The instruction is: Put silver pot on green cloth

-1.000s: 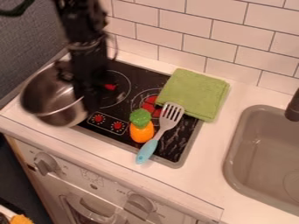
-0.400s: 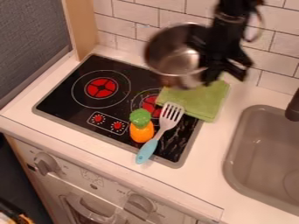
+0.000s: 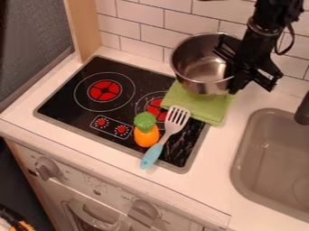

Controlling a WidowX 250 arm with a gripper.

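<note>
One black robot arm [image 3: 262, 34] enters at the top edge, right of centre, and slants down toward the left, with a cable looping out on its right side. Its gripper [image 3: 234, 83] points downward at the right side of the silver pot [image 3: 202, 81], narrowed on the pot's rim. The silver pot is round and deep, its shiny wall streaked with light and dark reflections, its mouth facing up and its inner floor showing a paler glare. In the camera view it overlaps the back part of the green cloth [image 3: 202, 108]; whether its base touches the fabric, I cannot tell. The folded cloth lies partly over the stovetop [image 3: 87, 103].
</note>
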